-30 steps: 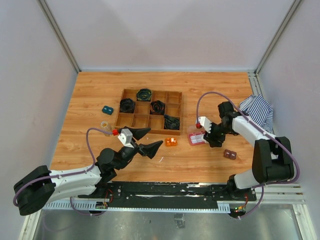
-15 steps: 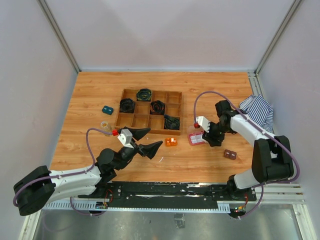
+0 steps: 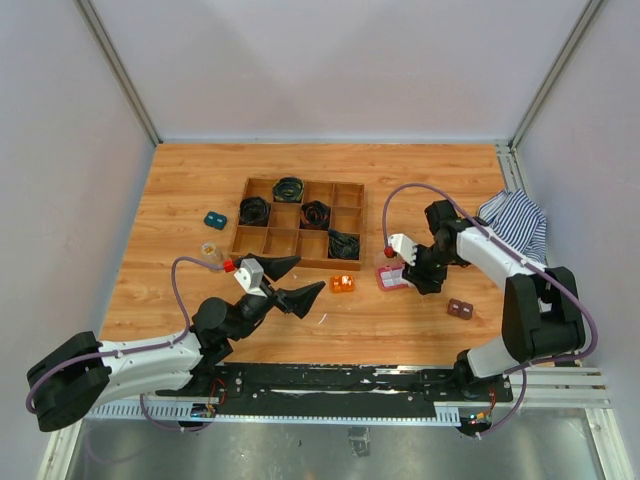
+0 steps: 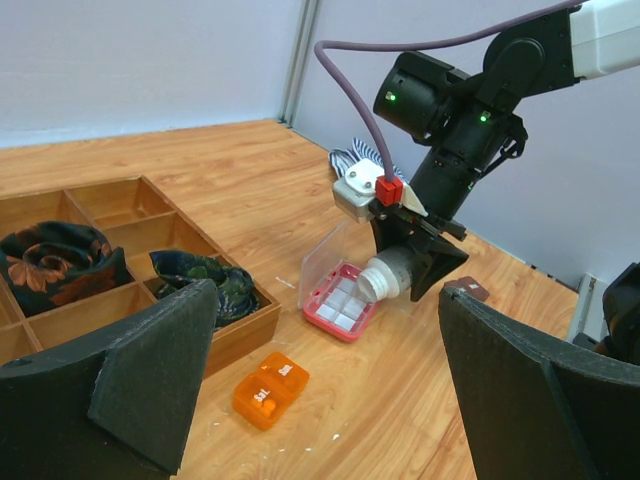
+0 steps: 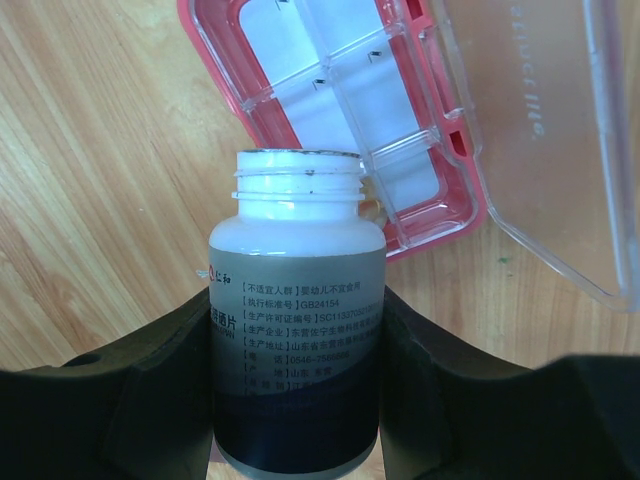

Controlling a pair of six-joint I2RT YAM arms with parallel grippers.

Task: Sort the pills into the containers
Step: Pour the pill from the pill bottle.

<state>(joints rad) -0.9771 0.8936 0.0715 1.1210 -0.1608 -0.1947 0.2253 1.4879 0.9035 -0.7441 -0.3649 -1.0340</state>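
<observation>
3 containers. Box (image 4: pixel 327 318): pink base, white compartments, clear lid raised, lying flat. Bottle (image 5: pixel 298 330): white, grey label, uncapped, clamped in right gripper (image 5: pixel 298 312), open mouth tilted over Box. Vial (image 3: pixel 209 249): small, clear, well apart to left.

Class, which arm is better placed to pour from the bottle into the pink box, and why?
Right. The right tool grips the uncapped bottle, mouth tilted toward the open pink box. The left tool is open, empty, short of it.

upright lid (image 4: pixel 322 265) flanking pink box (image 4: pixel 340 305)
</observation>
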